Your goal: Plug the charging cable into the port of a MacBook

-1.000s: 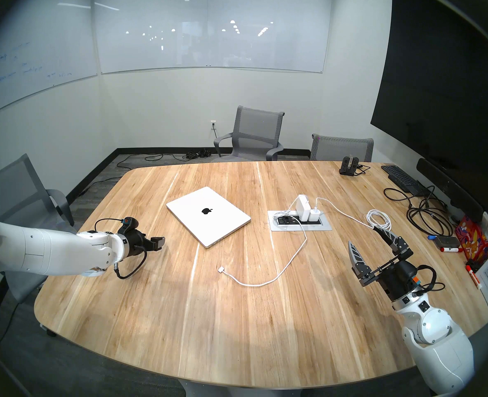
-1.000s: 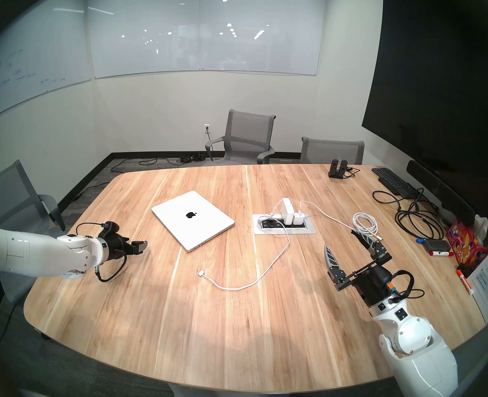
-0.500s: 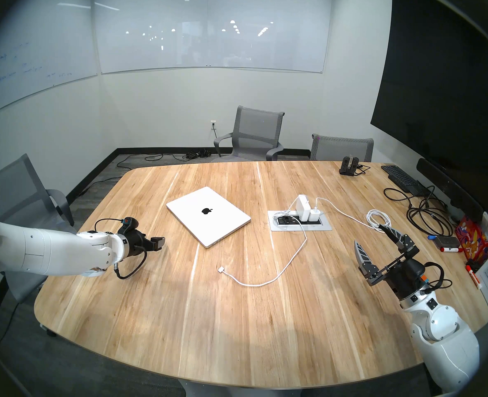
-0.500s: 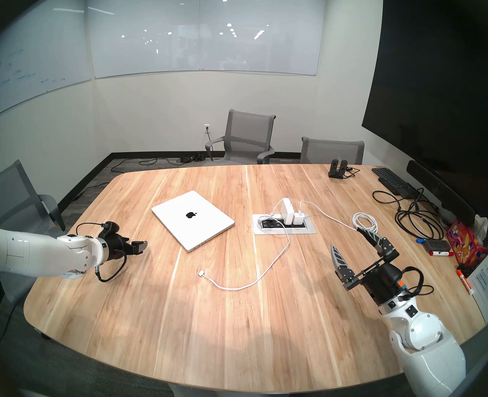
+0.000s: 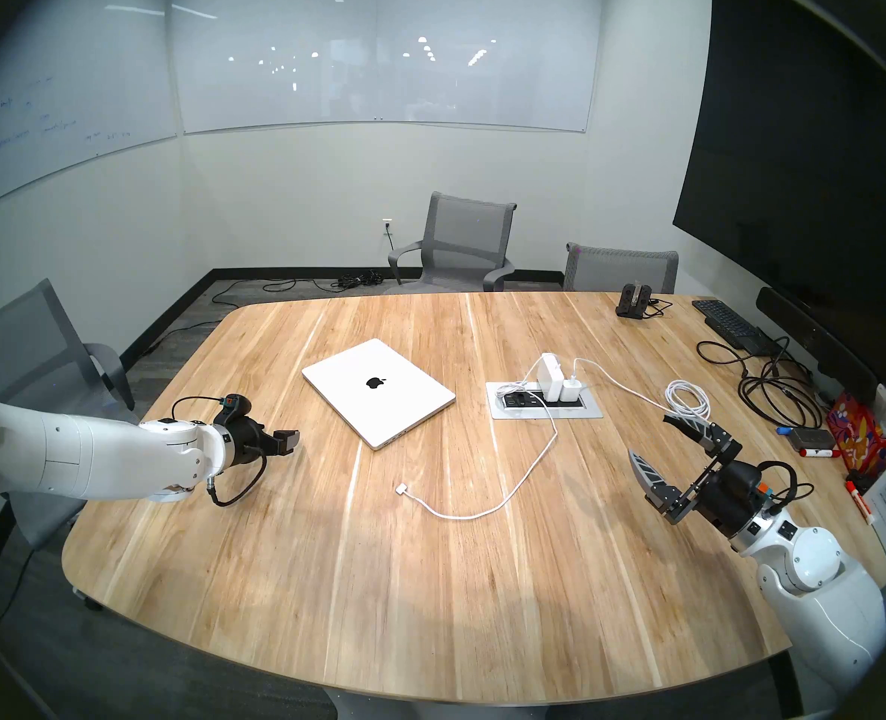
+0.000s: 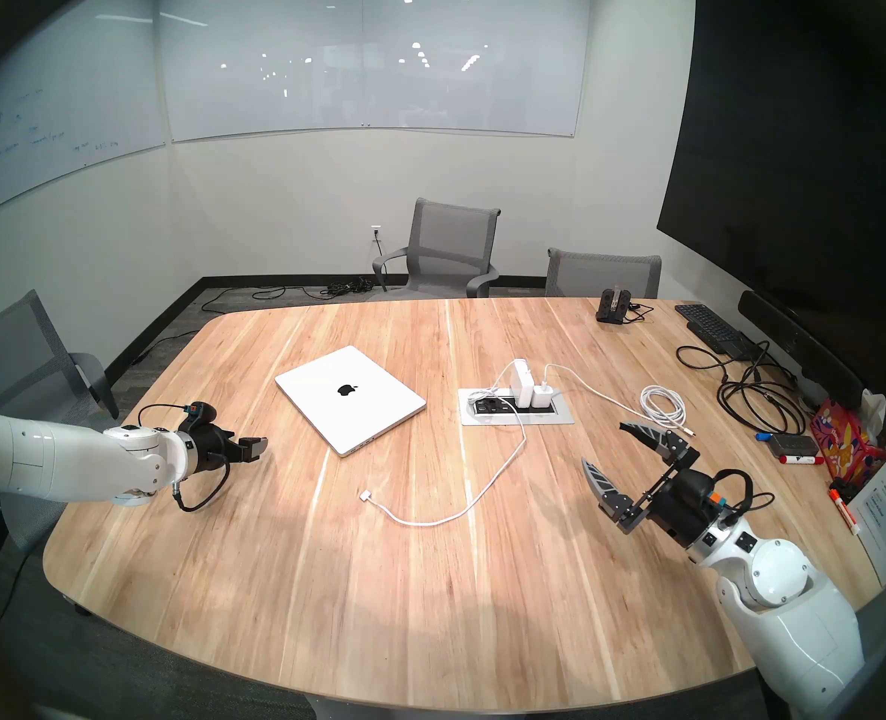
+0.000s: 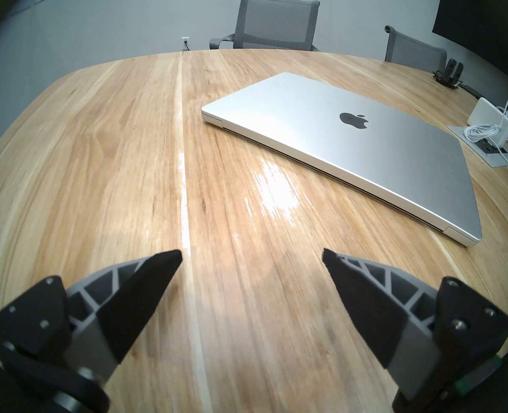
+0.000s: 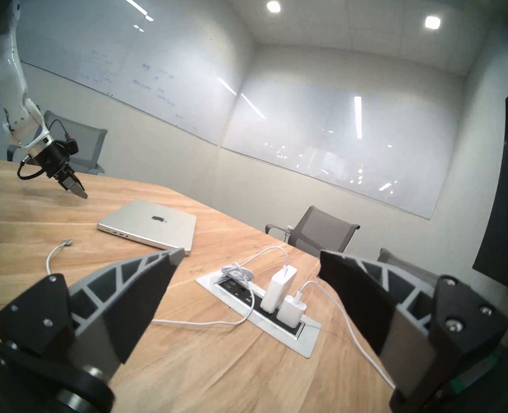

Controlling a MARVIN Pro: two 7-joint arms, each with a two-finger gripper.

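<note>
Head-camera view of the wooden table [image 5: 326, 573]. At centre, a recessed power tray [image 5: 586, 410] held sockets and two plugged-in white adapters: the larger power brick [image 5: 551, 375] and, touching it at 3 o'clock, a small charger [image 5: 569, 391]; a coiled white cord [image 5: 688, 398] lay on the table at 3 o'clock of the tray. The charging cable [image 5: 526, 472] ran from the brick toward 7 o'clock, its connector tip [image 5: 401, 489] lying free on the wood, near the MacBook [image 5: 378, 391] at that laptop's 6 o'clock and not touching it; the MacBook lay closed and flat at 9 o'clock of the tray. The left gripper [image 5: 290, 440] hung low over the table at 9 o'clock of the MacBook, tilted downward, its fingers spread apart and empty in the wrist view; the right gripper [image 5: 649, 436] was raised at 4 o'clock of the tray, roughly level, aimed toward the tray, its fingers wide apart with nothing between them.
</note>
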